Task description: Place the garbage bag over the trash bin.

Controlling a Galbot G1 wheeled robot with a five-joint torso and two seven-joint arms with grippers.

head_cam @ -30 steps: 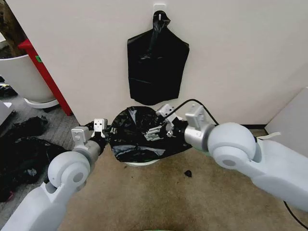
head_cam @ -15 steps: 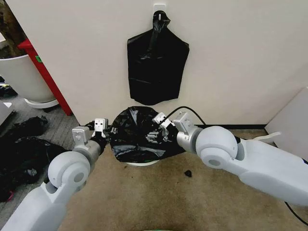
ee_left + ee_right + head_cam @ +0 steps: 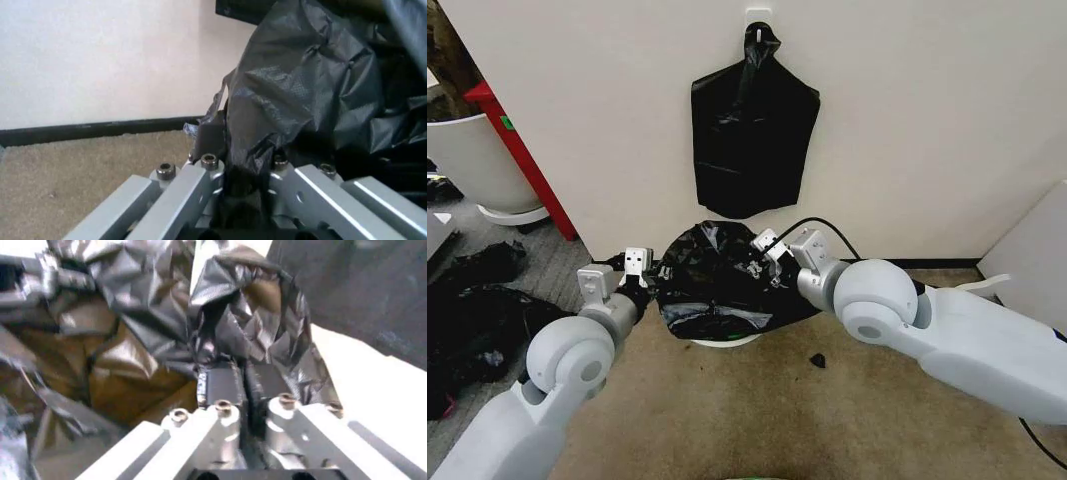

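The glossy black garbage bag (image 3: 712, 285) lies crumpled over the top of the trash bin, whose white foot (image 3: 725, 341) shows under it by the wall. My left gripper (image 3: 649, 280) holds the bag's left edge. The left wrist view shows that gripper (image 3: 243, 175) shut on a pinched fold of the bag (image 3: 300, 85). My right gripper (image 3: 764, 262) is at the bag's far right side. In the right wrist view it (image 3: 243, 385) is shut on a ridge of the wrinkled bag (image 3: 133, 305).
A flat black bag bundle (image 3: 752, 130) hangs from a wall hook above the bin. A large white tub (image 3: 472, 160) and a red post (image 3: 522, 160) stand at the left, with black bags (image 3: 472, 310) on the floor. A black scrap (image 3: 817, 360) lies on the carpet.
My right arm has swung in to the left, and its gripper has come down open and just shut on the film. The left arm has stayed put.
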